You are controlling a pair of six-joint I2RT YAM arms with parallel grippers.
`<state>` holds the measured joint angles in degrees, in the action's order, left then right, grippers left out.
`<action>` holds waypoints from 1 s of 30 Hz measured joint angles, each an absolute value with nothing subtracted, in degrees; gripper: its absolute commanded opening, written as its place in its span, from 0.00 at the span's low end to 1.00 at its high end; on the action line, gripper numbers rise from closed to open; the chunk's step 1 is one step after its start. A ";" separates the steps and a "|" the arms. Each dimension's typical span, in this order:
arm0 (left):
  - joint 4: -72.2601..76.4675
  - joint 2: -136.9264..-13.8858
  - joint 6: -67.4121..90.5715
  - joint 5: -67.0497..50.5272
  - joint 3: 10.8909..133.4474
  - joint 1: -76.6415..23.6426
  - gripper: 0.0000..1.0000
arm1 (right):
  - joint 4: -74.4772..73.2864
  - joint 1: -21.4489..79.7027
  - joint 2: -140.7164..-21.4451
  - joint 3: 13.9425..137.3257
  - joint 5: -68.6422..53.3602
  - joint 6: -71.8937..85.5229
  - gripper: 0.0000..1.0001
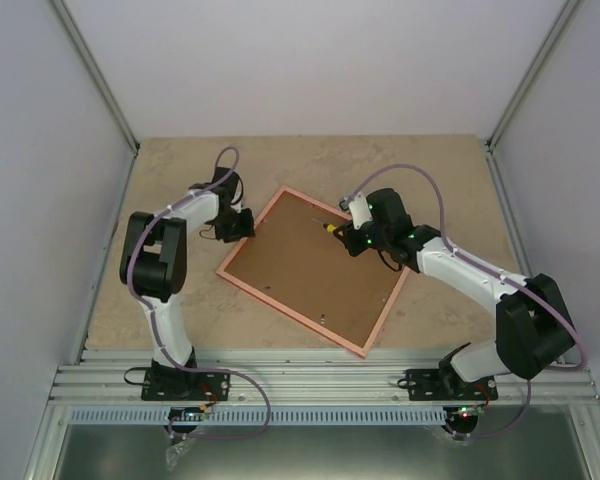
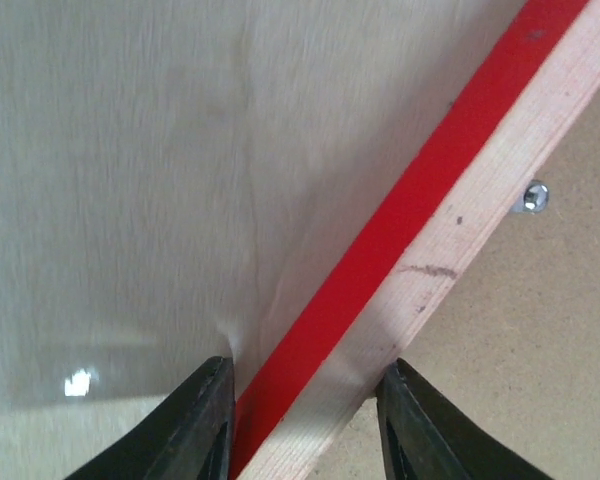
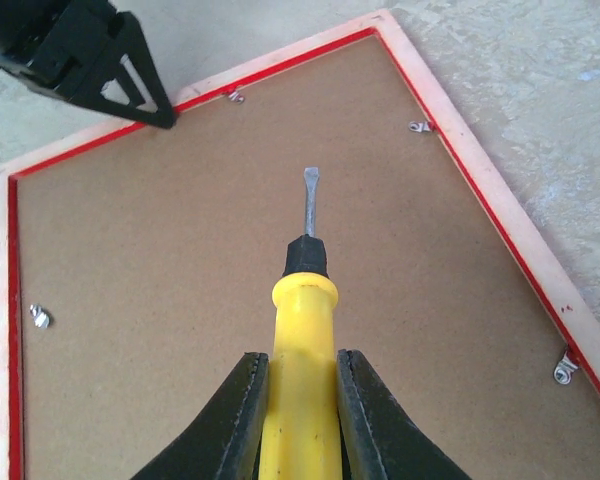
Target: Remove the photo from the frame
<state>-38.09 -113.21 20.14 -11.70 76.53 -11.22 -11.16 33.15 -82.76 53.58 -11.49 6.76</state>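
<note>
On the beige surface (image 1: 180, 300) my left fingers (image 2: 195, 430) are closing around the left rail of the frame (image 1: 290, 312), lying face-down mid-surface, brown backing board (image 1: 315, 270) up, while my right fingers (image 3: 235, 420) grip a yellow screwdriver (image 3: 302, 350) over that board.

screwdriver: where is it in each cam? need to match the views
Top external: screwdriver right of centre, over the brown backing board, held by the right claw.
Left wrist: not in it.
Right wrist: bottom centre, blade pointing up the picture.
Shared landmark: the frame rail, seen in all three.
</note>
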 measured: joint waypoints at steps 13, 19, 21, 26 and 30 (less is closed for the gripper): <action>-33.69 -105.43 26.83 -14.50 65.23 -11.64 0.29 | -11.18 34.85 -82.65 53.60 -12.23 7.62 0.00; -33.01 -103.35 28.73 -13.80 62.61 -14.00 0.29 | -11.18 36.21 -82.67 53.60 -12.23 7.86 0.00; -33.04 -102.65 29.47 -13.78 61.73 -15.70 0.29 | -11.18 36.69 -82.76 53.60 -12.23 7.99 0.00; -33.08 -100.42 31.42 -13.93 59.35 -19.59 0.33 | -11.20 38.20 -83.74 53.71 -12.25 8.25 0.00; -33.21 -98.24 32.49 -14.17 57.67 -21.17 0.35 | -11.25 39.33 -85.32 54.65 -12.23 8.45 0.01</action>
<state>-33.21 -98.24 32.49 -14.17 57.67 -21.17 -11.25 39.33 -85.32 54.65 -12.23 8.45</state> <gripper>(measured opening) 0.337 0.178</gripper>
